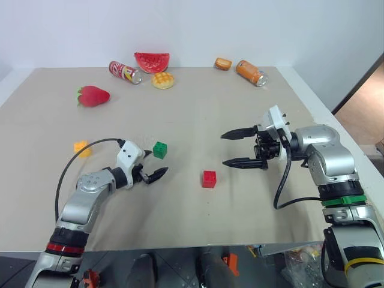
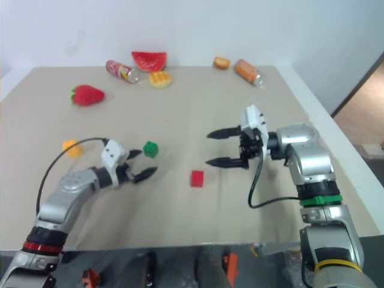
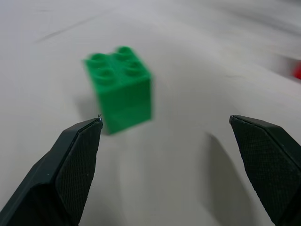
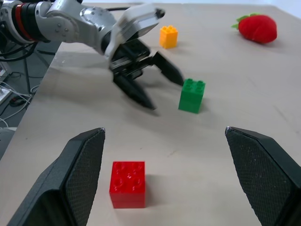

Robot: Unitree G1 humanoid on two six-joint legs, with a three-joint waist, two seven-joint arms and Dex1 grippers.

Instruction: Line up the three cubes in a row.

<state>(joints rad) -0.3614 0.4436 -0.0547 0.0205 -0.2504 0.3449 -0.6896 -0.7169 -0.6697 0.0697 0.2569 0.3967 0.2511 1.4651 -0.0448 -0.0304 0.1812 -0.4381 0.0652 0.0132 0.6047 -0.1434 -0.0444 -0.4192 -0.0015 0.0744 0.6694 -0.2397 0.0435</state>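
Three studded cubes lie on the tan table. The green cube sits left of centre, the red cube nearer the front, and the yellow-orange cube far to the left. My left gripper is open and empty, its fingertips just short of the green cube, which stands off to the side of one finger. Open and empty too, my right gripper hovers above the table right of the red cube, pointing left.
Along the back stand a red strawberry toy, a red can on its side, a watermelon slice, a round yellow bun, a small orange toy and an orange can. The table's edge runs close on the right.
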